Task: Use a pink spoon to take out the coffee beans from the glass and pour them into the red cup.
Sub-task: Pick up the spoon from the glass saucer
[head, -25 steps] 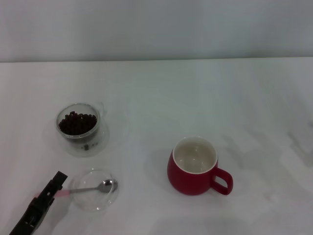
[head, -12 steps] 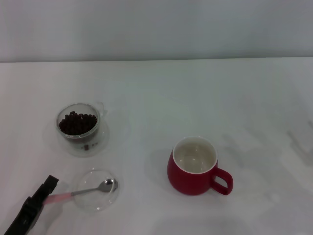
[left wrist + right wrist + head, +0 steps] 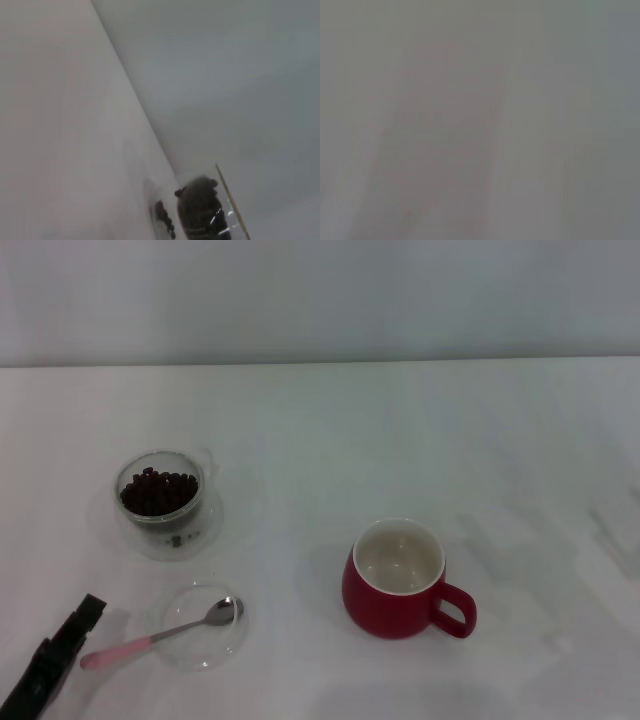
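The pink spoon (image 3: 150, 640) lies flat, its metal bowl on a flat clear glass dish (image 3: 215, 650) and its pink handle pointing toward my left gripper. My left gripper (image 3: 82, 614) is at the table's near left, just beside the handle's end and apart from it. The glass (image 3: 160, 490) with the coffee beans (image 3: 158, 492) stands behind the dish at the left; it also shows in the left wrist view (image 3: 202, 212). The red cup (image 3: 398, 580) stands upright at the middle right, handle to the right, its white inside bare. My right gripper is out of view.
The glass stands on a second flat clear dish (image 3: 195, 535). The white table (image 3: 400, 430) ends at a grey wall behind. The right wrist view shows only a blurred grey surface.
My left gripper has drawn back toward the near left corner, away from the spoon. The pink handle, covered before, now lies bare on the table and the spoon has turned slightly.
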Motion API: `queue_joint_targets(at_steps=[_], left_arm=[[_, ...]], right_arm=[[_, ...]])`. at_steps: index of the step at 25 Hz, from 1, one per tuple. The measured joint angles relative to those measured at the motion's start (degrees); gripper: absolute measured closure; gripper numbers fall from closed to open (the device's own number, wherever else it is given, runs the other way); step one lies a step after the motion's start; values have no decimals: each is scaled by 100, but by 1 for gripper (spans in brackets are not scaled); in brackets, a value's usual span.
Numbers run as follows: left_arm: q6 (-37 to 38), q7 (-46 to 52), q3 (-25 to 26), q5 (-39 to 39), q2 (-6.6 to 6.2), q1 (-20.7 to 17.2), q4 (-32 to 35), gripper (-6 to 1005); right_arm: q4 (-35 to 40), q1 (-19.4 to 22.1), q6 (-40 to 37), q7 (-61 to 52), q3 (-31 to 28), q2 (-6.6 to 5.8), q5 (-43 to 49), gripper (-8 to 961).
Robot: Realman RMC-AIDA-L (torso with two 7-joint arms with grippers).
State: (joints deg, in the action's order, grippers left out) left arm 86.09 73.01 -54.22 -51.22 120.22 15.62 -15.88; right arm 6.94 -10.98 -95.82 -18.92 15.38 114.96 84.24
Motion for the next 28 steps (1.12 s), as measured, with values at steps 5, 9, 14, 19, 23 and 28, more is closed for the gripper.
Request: queue_joint_targets(at_steps=[5, 9, 14, 19, 23, 28], left_arm=[[61, -50, -3, 1, -8, -36, 140, 796], [111, -220, -3, 0, -9, -62, 173, 793], [179, -379, -1, 79, -22, -219, 318, 788], [484, -578, 0, 325, -26, -572, 554, 783], [691, -738, -18, 351, -25, -669, 572, 784], [912, -1198, -48, 23, 2, -716, 533, 787]], right_arm=[[-2, 4, 12, 15, 1, 0, 4, 258], [-8, -1, 12, 18, 1, 0, 6, 257], [-9, -1, 17, 18, 1, 0, 6, 257], [-9, -6, 71, 17, 0, 0, 5, 258], [-9, -24, 113, 14, 0, 0, 5, 258], [-2, -71, 167, 14, 0, 0, 5, 257]])
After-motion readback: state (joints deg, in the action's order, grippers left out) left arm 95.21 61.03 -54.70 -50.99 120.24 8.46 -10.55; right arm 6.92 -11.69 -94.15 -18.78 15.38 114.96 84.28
